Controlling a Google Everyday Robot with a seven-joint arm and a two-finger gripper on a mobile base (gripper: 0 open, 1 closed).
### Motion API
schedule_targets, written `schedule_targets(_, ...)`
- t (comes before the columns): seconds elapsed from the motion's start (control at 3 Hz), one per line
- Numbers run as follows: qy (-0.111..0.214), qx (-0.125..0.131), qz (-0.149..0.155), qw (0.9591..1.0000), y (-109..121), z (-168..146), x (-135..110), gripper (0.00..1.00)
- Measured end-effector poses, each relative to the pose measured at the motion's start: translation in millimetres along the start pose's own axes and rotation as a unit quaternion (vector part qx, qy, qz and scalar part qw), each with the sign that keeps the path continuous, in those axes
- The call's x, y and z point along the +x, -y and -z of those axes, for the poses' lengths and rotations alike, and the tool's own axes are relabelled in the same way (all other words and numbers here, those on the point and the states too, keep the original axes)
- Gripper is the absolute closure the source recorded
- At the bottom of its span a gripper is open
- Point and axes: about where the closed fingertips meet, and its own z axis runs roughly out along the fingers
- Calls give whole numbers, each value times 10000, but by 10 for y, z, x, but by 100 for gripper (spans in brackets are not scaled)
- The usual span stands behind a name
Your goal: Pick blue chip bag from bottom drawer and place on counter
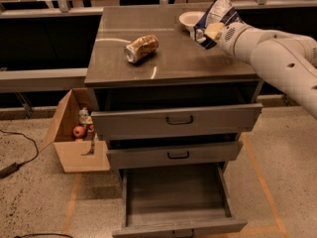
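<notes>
The blue chip bag [218, 15], dark blue with white patches, is at my gripper [209, 33] above the right rear part of the counter [173, 63], just in front of the white bowl. The gripper is opening at the bag's lower edge. My white arm [277, 53] reaches in from the right. The bottom drawer [173, 197] is pulled fully out at the foot of the cabinet, and its grey floor is bare.
A dented gold-brown can [141, 48] lies on its side on the counter's left middle. A white bowl [190, 20] sits at the back right. Two upper drawers [176, 119] stand partly open. A cardboard box [74, 133] with items stands left of the cabinet.
</notes>
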Motion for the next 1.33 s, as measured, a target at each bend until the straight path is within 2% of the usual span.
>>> schedule_targets(0.33,132,-190,33,9997,-142,-418,-105,35)
schedule_targets(0.67,142,-313,133,9993,-221,-601,-156,13)
schedule_targets(1.0,101,-451,208,9987,-328,-633,-173,0)
schedule_targets(1.33,-40,-705,304,9970,-525,-459,-65,0)
